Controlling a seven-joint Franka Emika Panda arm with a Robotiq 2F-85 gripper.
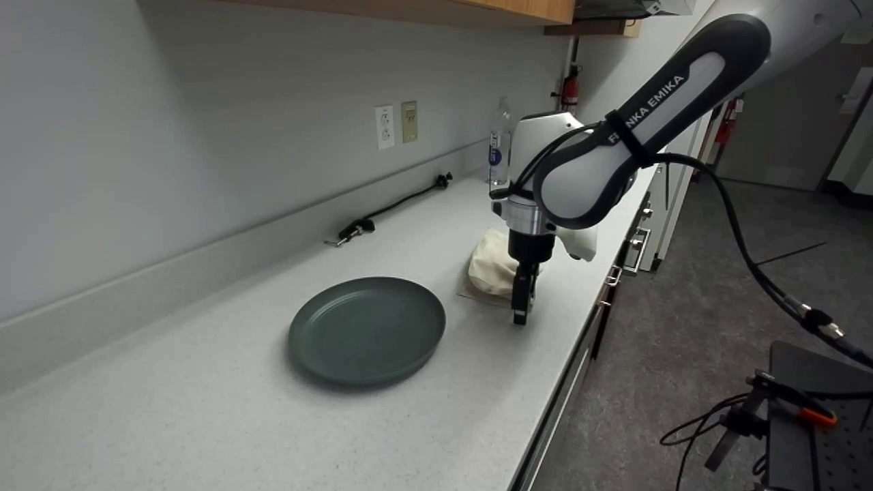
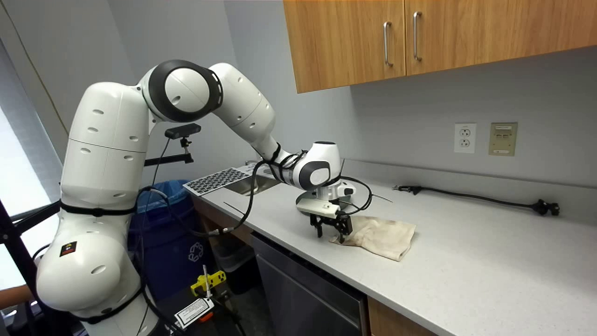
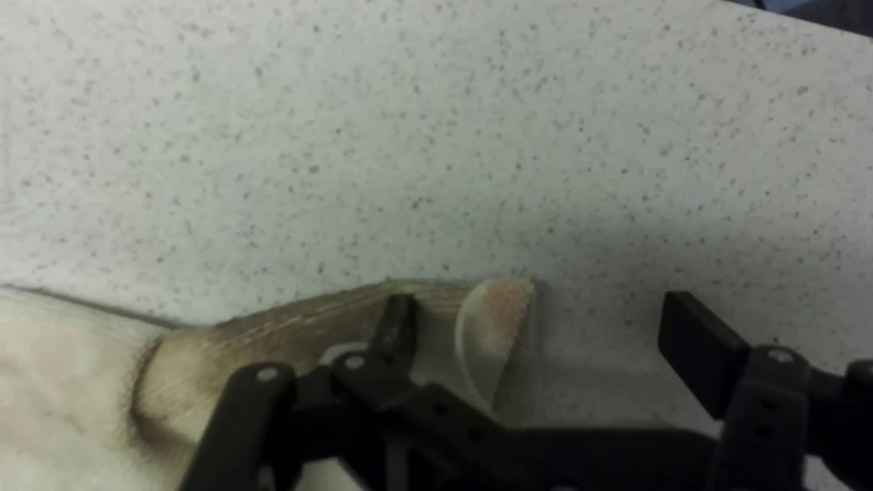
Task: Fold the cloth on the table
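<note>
Though apart, fingers downward at cloth.

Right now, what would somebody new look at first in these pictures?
Probably the big white robot arm, filling the left of an exterior view and bent down over the white counter. Its open black pincer is at a corner of a rumpled cream cloth. A dark green plate, on that counter apart from the cloth, likely comes next.

Wall shaded under cabinets in both ext. views; bright patch, far l., in an ext. view. Soft shadow by plate. Wrist view: hand dark, bit blurry, surface dimmer nearby.
</note>
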